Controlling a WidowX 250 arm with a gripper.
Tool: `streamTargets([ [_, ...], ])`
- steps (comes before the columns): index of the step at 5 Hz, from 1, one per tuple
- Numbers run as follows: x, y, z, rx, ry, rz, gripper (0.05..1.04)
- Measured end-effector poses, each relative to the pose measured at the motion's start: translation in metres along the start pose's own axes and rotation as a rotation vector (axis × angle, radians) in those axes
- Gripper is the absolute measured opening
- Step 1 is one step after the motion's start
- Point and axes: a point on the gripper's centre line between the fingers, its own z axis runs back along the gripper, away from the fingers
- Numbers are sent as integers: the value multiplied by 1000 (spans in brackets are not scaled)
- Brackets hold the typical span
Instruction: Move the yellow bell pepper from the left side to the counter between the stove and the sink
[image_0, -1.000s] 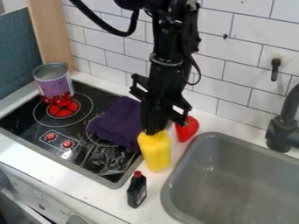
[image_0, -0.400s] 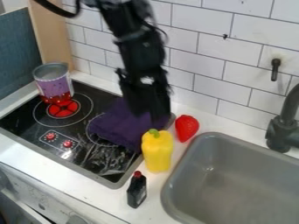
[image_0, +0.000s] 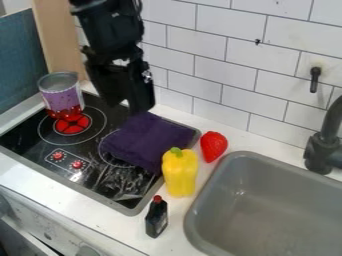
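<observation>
Purple cloth (image_0: 148, 142) lies on the stove (image_0: 37, 127), yellow pepper (image_0: 180, 175) at its 5 o'clock, the pincer (image_0: 138, 107) by its 12 o'clock edge, opening impossible to tell, nothing visibly held; good clearance would avoid snagging the fabric.

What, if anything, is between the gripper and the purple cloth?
Nothing visible. The gripper hangs at the far edge of the purple cloth; whether they touch, I can't tell. The yellow pepper and red strawberry are beside the cloth, not between the two.
</observation>
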Motion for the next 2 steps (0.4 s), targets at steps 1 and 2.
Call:
streamTargets([
  [1,-12,22,11,175,35,89,1001],
  [2,-16,33,13,236,85,111,1001],
])
